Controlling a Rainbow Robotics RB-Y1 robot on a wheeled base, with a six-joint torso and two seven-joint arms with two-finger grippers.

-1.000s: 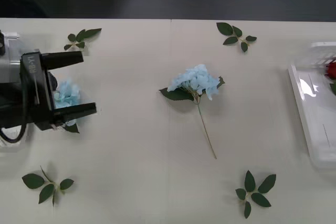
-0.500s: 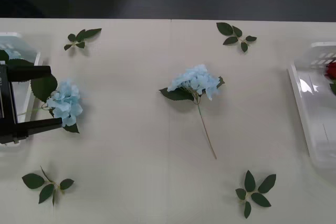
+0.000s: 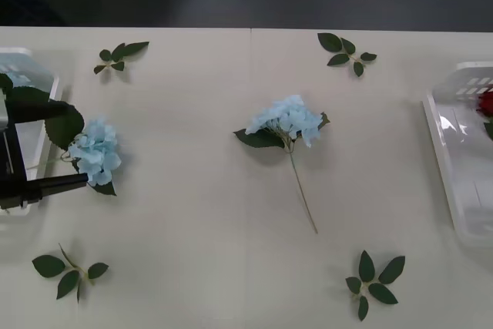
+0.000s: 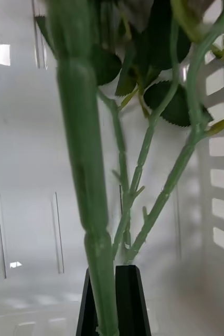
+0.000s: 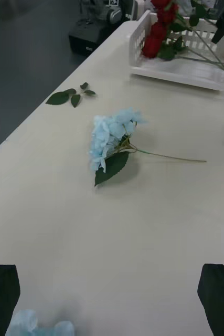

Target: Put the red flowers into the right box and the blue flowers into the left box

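Front view: our left pincer (image 3: 35, 146) sits at 9 o'clock over the left box (image 3: 35, 75), fingers spread, gripping nothing. One blue flower (image 3: 95, 152) lies just off its tips, bloom past the box rim; another (image 3: 286, 121) lies mid-bench. Right box (image 3: 458, 182) at 3 o'clock holds red flowers (image 5: 159, 31). Right wrist view: right pincer (image 4: 114, 302) clenched on a green stem (image 4: 85, 184) inside it.

Light: we see even, bright overhead light on the table (image 3: 192, 252).
Shadows: soft, short.
Glare: white patches on the right box (image 3: 454, 129).
Blur: we find the stem (image 4: 85, 173) unfocused.
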